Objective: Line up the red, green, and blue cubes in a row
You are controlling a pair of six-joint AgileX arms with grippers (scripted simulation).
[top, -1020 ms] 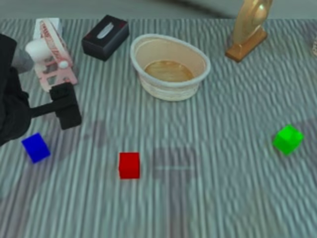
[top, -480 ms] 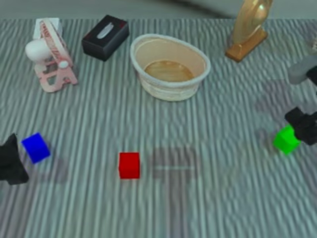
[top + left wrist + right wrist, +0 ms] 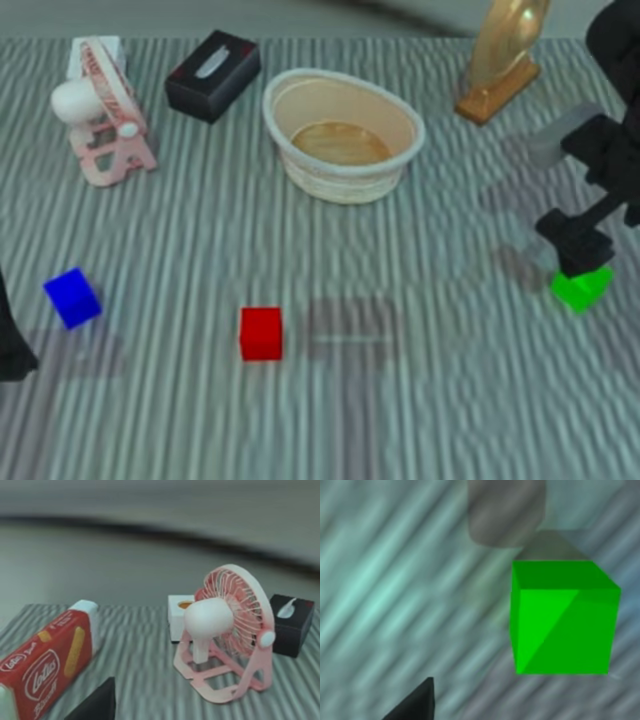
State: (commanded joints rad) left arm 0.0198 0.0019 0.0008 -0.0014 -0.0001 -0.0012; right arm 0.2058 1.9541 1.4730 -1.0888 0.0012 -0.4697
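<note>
Near the desk's right edge my right gripper [image 3: 578, 262] hovers over the green cube [image 3: 582, 288] — I cannot tell its opening. I'd centre it, descend squarely, then grip opposite flat faces.

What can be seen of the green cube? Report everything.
The green cube is a small, plain, bright green block with flat faces and sharp edges, solid-coloured and unmarked. It sits on the striped tablecloth near the table's right side, turned at an angle to the stripes, far from the other cubes. The right gripper hangs directly over it, covering part of its top in the top view; whether the gripper touches it cannot be told.
</note>
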